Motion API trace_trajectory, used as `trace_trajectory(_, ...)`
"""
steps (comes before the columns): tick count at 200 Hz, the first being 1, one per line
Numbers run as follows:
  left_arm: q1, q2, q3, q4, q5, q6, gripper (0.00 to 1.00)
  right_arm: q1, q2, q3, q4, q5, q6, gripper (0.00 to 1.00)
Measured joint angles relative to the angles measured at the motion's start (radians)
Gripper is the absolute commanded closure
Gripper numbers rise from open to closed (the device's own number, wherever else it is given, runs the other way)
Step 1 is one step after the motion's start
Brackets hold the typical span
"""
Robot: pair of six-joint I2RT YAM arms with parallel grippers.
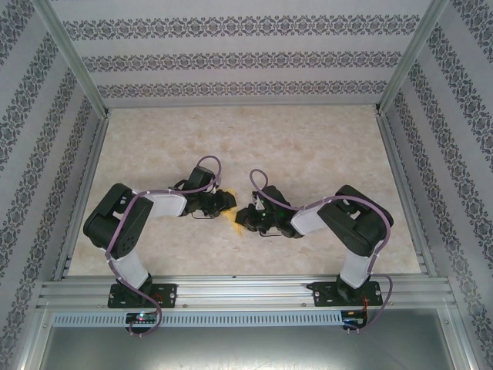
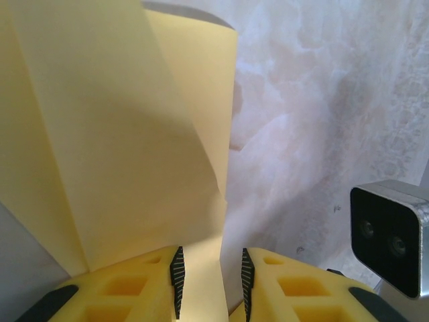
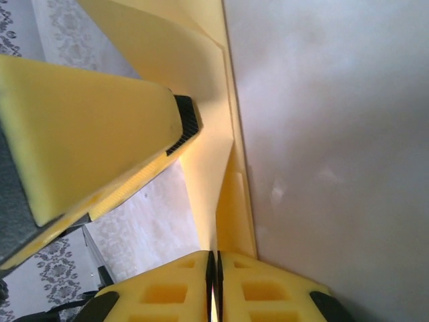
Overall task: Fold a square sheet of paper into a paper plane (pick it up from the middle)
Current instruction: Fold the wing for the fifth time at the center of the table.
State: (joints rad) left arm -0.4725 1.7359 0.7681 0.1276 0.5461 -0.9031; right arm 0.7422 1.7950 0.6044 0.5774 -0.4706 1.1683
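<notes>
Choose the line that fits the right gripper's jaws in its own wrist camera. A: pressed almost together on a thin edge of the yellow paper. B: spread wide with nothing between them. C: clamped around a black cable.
A: the right gripper has its jaws almost together, with a sliver of the yellow paper running down between them.

The left arm (image 1: 123, 223) and the right arm (image 1: 350, 220) both have black housings with rounded joints and white links between them, and each stands on a flat black base plate (image 1: 142, 294). A thin lilac cable (image 1: 208, 159) runs along each arm in loose loops. The fingers (image 2: 120, 288) are yellow blocks with square hollows, and their inner pads are black and ribbed.
</notes>
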Motion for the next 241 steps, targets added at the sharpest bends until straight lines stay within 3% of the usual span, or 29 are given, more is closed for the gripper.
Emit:
trace_trajectory(60,0.0,-0.019,-0.011,-0.001,0.0,0.002,0.64,0.002,-0.002,0.031,-0.08,0.002,-0.053,1.0)
trace_trajectory(176,0.0,-0.14,-0.023,0.013,0.046,0.01,0.57,0.002,-0.001,0.068,-0.159,-0.002,-0.076,1.0)
trace_trajectory(241,0.0,-0.04,-0.01,0.027,0.052,0.014,0.58,0.002,-0.001,0.07,-0.164,-0.003,-0.076,1.0)
